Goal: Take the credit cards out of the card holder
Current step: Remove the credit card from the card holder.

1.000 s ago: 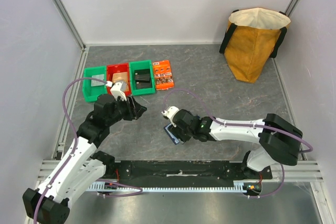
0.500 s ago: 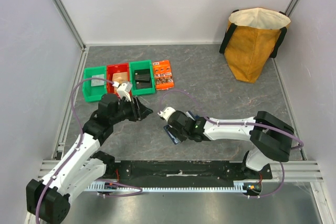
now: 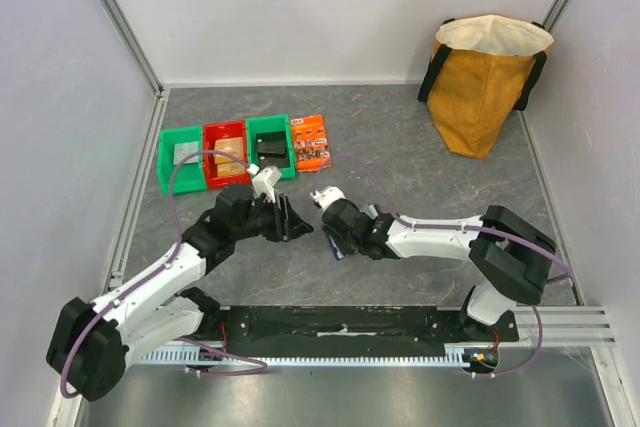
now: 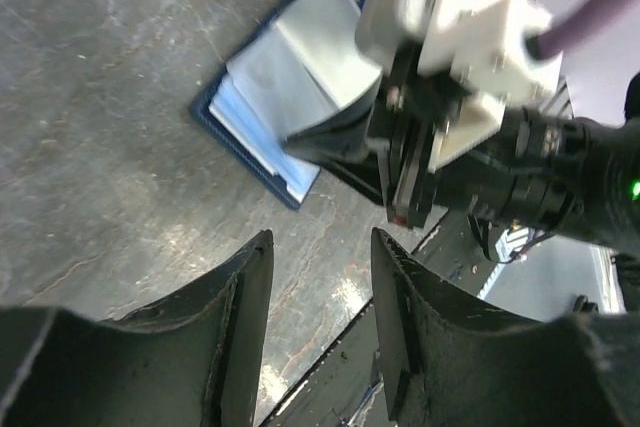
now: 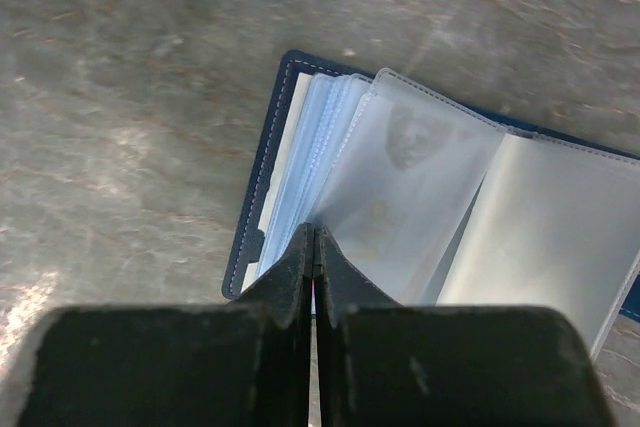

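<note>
Navy card holder [image 5: 420, 197] open; right claw [image 5: 314, 247] clamped on it.

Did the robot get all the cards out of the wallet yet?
Not yet. Done: the card holder lies open, sleeves fanned, and a tan flat thing, maybe a card, sits in the red bin. In hand: the right gripper is shut at the sleeves; the left gripper hangs open, holding nothing. Left: emptying any sleeves that hold cards; which do is unclear.

Top view bright, even, sharp; soft shadows under arms. Wrist views dimmer: near fingers [image 4: 232, 347] dark & blurred, glare patches on worktop [image 5: 125, 142] & clear sleeves [image 5: 405, 182], corners soft.
</note>
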Tool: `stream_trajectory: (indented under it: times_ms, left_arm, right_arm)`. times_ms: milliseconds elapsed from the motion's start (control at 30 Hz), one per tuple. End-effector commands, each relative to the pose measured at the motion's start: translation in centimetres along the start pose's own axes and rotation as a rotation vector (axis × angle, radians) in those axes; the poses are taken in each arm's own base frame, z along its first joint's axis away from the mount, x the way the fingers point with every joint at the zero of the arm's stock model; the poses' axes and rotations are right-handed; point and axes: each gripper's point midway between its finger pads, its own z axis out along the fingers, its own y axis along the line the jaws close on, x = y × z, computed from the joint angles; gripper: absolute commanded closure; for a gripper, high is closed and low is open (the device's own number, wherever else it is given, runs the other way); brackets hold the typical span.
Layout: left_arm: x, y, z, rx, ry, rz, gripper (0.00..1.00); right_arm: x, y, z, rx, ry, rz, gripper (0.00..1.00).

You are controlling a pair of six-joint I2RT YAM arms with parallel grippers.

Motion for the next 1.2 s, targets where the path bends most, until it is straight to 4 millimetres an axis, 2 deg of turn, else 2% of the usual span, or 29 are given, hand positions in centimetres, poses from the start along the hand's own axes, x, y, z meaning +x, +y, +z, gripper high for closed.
stream_trajectory:
  times_ms: [0,100,200,400,567,600,667,933,1167]
  left_arm:
    - [-0.7,-1.9,1.6,0.066,-0.031,0.000,0.50]
    - [-0.4,-2.3,2.8,0.077,-0.013,-0.003,0.51]
    - [0.0,-2.9,4.2,0.094,0.010,-0.007,0.54]
    - [0.7,-3.8,7.8,0.129,0.078,-0.031,0.60]
    - [0.3,-3.8,10.5,0.120,0.108,-0.030,0.77]
    - [0.4,-3.5,11.1,0.112,0.116,-0.029,0.80]
    - [0.9,-2.9,12.0,0.096,0.140,-0.033,0.83]
    - [4.5,0.2,13.8,0.019,0.250,-0.052,0.87]
    - [6.7,2.3,13.4,-0.063,0.313,-0.062,0.89]
  right_arm:
    - [0.6,-3.4,-0.7,0.100,0.000,0.104,1.00]
    - [0.5,-4.6,-1.2,0.109,-0.013,0.163,1.00]
    - [0.5,-5.7,-1.4,0.116,-0.021,0.209,0.94]
    - [-0.1,-7.2,-2.1,0.093,-0.056,0.267,0.68]
    - [-0.7,-6.7,-2.2,0.035,-0.073,0.251,0.47]
    - [-0.4,-6.6,-2.1,0.035,-0.065,0.250,0.41]
    - [0.1,-6.6,-1.7,0.036,-0.047,0.248,0.35]
    - [1.2,-6.7,-1.4,0.045,-0.027,0.257,0.32]
    - [1.5,-6.2,-1.3,0.017,-0.012,0.245,0.24]
